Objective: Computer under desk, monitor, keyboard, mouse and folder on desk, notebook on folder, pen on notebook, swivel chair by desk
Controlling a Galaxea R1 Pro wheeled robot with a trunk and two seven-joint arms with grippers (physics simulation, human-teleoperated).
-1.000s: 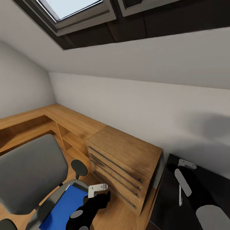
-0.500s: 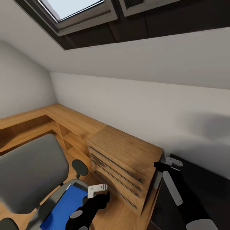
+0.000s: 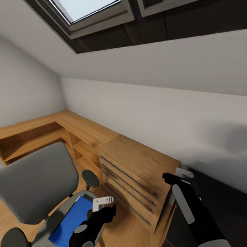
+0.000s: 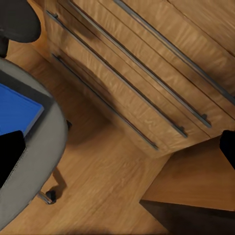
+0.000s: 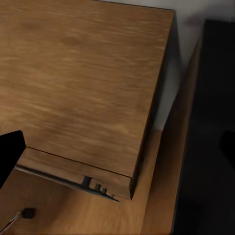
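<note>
Nearest the camera, the left tool (image 3: 103, 203) is hanging just over the near edge of the swivel chair (image 3: 36, 183); its black fingers are showing with nothing between them, but how far apart they are standing cannot be told from these views. Directly beneath and beside it, the folder (image 3: 70, 220) is lying flat on the grey seat of the chair, a bright blue sheet reaching toward the seat's front rim; its corner is also appearing in the left wrist view (image 4: 17, 110). To the right of the chair, a wooden drawer unit (image 3: 137, 178) with long bar handles is standing on the wooden floor (image 4: 112, 181). Beyond the drawer unit from the chair, the right tool (image 3: 178, 175) is hovering over the gap between that unit and the glossy black table (image 3: 219, 195); its state likewise cannot be told, and it is carrying nothing visible. Farther back, low wooden shelving (image 3: 37, 135) is running behind the chair along the white wall beneath a skylight (image 3: 87, 8). The step in hand appears to be fetching the folder from the chair; the next move probably calls for lowering the left tool onto the folder's near edge and pinching it there.
</note>
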